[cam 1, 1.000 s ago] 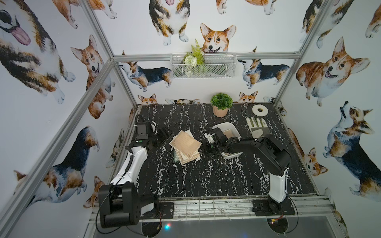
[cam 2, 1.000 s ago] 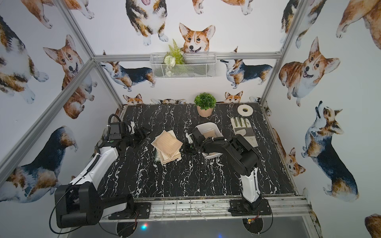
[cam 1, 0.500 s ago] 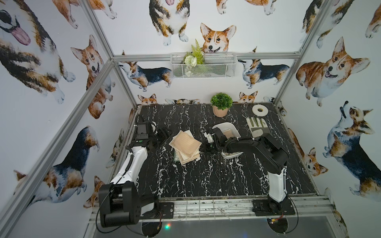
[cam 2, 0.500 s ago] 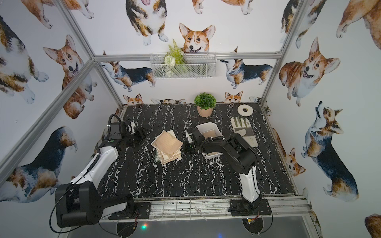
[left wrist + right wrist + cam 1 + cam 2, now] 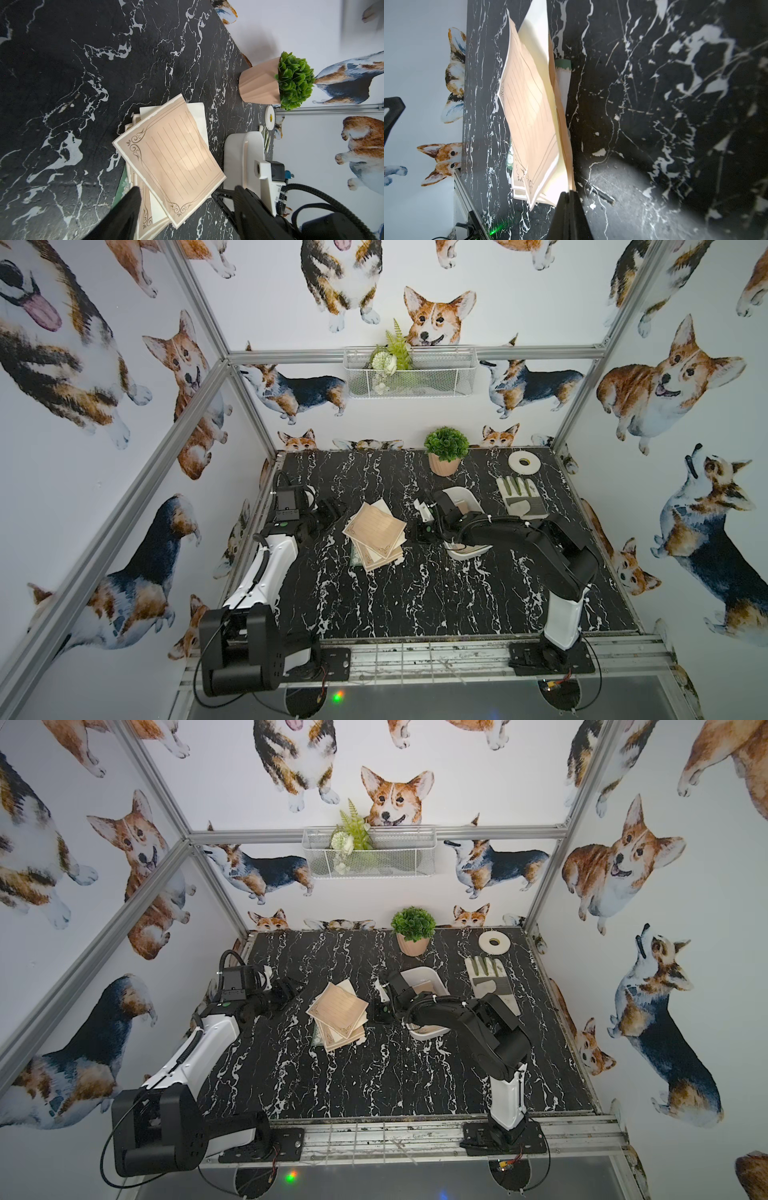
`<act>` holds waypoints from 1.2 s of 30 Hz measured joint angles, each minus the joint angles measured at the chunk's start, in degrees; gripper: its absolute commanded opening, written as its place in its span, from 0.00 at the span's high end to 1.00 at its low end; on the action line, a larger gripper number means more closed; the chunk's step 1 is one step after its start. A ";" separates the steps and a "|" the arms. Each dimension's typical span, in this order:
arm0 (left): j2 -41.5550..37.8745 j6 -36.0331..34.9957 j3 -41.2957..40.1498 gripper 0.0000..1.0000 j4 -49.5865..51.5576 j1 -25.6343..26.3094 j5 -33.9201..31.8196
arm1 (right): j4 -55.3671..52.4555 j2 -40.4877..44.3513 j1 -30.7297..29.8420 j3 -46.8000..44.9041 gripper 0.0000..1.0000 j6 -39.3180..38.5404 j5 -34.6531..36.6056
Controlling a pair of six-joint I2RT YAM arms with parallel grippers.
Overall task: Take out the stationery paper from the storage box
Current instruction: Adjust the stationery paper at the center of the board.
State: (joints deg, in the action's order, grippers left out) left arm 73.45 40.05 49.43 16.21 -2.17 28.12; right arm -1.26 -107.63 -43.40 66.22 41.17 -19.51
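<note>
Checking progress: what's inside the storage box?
Tan stationery paper shows at both ends of the storage box; the right arm covers the middle, so how many sheets remain is hidden.

1. Even light is filling both top views, edges bowing.
2. Glare is washing the blurry counter (image 5: 623,187), right wrist view.
3. The plant pot (image 5: 258,83) is casting a soft shadow.

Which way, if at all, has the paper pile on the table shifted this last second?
No. The pile of stationery paper lies as far from the potted plant as before.
</note>
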 measured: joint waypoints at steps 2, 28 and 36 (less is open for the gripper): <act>0.24 0.00 -0.02 0.27 -0.02 0.00 0.00 | -2.05 0.96 0.00 1.22 1.00 -1.46 1.38; 1.25 0.02 -2.29 0.27 -0.63 0.00 0.22 | -36.30 7.10 -7.69 25.55 1.00 -25.00 35.78; -0.09 0.02 -2.16 0.27 -0.31 0.00 0.04 | -37.62 -3.08 -16.11 32.72 1.00 -30.88 37.92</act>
State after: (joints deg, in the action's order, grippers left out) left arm 73.36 40.07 47.27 15.90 -2.17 28.16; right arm -38.87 -110.72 -59.51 98.94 10.28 18.41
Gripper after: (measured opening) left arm 0.724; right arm 0.065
